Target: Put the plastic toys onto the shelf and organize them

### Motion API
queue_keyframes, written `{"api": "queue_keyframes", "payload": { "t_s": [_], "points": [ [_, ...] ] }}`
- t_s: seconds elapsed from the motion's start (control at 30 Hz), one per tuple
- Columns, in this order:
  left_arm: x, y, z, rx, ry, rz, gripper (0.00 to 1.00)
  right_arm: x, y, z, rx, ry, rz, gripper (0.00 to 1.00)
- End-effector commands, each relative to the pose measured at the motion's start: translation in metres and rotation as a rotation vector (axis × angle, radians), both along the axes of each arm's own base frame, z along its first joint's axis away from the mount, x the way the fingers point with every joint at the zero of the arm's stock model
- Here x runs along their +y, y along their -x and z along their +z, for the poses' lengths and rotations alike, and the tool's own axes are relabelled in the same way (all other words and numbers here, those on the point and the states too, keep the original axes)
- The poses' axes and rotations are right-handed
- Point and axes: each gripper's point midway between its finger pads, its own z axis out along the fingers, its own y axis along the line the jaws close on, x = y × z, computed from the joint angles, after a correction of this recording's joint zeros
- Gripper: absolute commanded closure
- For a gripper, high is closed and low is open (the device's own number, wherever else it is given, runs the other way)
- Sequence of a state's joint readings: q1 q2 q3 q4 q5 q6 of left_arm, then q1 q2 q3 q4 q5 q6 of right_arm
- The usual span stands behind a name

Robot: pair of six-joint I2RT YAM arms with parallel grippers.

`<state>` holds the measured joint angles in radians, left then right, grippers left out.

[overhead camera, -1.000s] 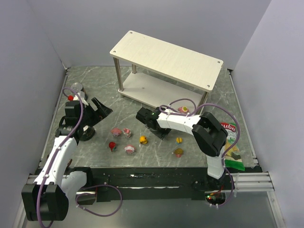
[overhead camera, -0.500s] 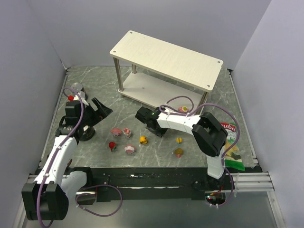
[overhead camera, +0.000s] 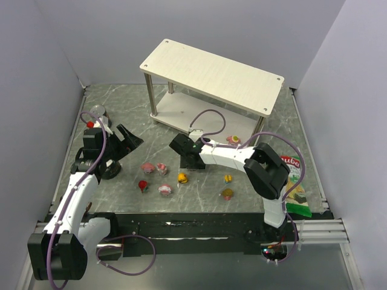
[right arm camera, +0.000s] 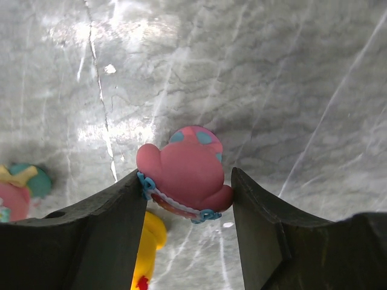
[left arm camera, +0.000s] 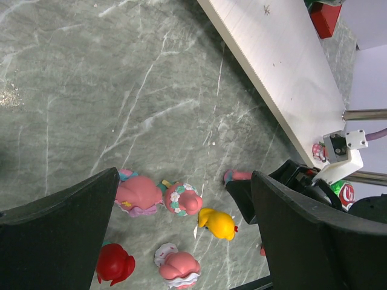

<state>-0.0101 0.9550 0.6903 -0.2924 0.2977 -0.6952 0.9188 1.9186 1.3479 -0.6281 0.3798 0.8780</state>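
My right gripper [right arm camera: 187, 181] is shut on a pink toy with blue spots [right arm camera: 184, 172], held just above the marble floor; from above that gripper [overhead camera: 181, 149] sits in front of the shelf [overhead camera: 211, 72]. The toy's tip shows beside the black fingers in the left wrist view [left arm camera: 237, 176]. Loose toys lie in front: two pink ones [overhead camera: 147, 166] [overhead camera: 162, 168], a red one [overhead camera: 143, 185], another pink [overhead camera: 165, 190], a yellow one [overhead camera: 182, 178], a yellow-blue one [overhead camera: 228, 179] and a brown-pink one [overhead camera: 227, 194]. One pink-white toy [overhead camera: 233, 140] stands on the shelf's lower board. My left gripper [overhead camera: 125, 140] hangs open and empty, left of the toys.
A green chips bag [overhead camera: 296, 187] lies at the right edge. A metal can [overhead camera: 97, 113] stands at the left wall beside a small red item [overhead camera: 89, 124]. Pale walls close in the floor on three sides.
My right jaws have closed on the pink toy, and the gripper has shifted slightly left. The left arm has not moved.
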Motion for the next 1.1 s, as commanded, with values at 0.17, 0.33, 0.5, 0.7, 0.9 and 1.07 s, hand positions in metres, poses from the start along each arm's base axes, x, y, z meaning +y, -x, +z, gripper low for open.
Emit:
{"api": "queue_keyframes", "payload": {
  "t_s": [0.17, 0.33, 0.5, 0.7, 0.9, 1.07],
  "points": [
    [0.000, -0.005, 0.008, -0.042, -0.013, -0.008, 0.03, -0.011, -0.029, 0.057, -0.202, 0.052, 0.098, 0.90],
    [0.001, -0.006, 0.007, -0.039, -0.015, -0.006, 0.04, -0.015, -0.044, 0.074, -0.236, 0.048, 0.087, 0.90],
    [0.000, -0.005, 0.008, -0.041, -0.015, -0.008, 0.04, -0.026, -0.061, 0.083, -0.247, 0.019, 0.048, 0.90],
    [0.001, -0.006, 0.007, -0.039, -0.013, -0.007, 0.04, -0.032, -0.079, 0.099, -0.271, -0.006, 0.039, 0.89],
    [0.000, -0.007, 0.007, -0.038, -0.012, -0.006, 0.04, -0.045, -0.093, 0.111, -0.286, -0.035, -0.006, 0.89],
    [0.001, -0.007, 0.007, -0.038, -0.012, -0.003, 0.04, -0.054, -0.099, 0.113, -0.286, -0.032, -0.030, 0.89]
  ]
}}
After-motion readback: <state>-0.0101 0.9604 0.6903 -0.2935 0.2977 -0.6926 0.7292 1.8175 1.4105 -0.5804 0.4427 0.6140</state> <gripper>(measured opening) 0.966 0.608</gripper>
